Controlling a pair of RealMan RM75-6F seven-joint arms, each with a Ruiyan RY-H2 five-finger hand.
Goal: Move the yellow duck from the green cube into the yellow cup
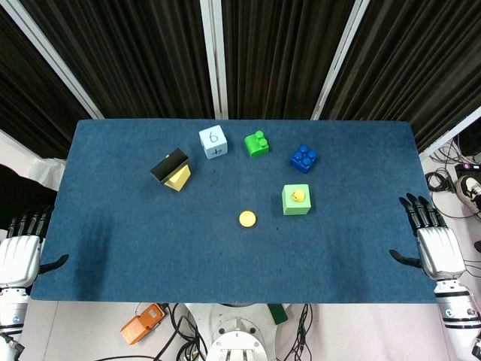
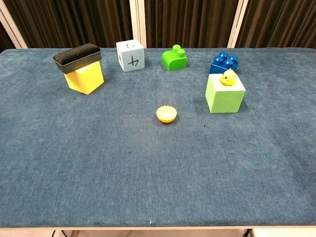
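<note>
A small yellow duck sits on top of the light green cube, right of the table's centre. The little yellow cup stands upright and empty, left of the cube and nearer to me. My left hand rests off the table's left edge, fingers apart, holding nothing. My right hand hangs off the right edge, fingers spread, empty too. Neither hand shows in the chest view.
Along the far side of the blue table stand a yellow block with a black pad on it, a pale numbered die, a green brick and a blue brick just behind the cube.
</note>
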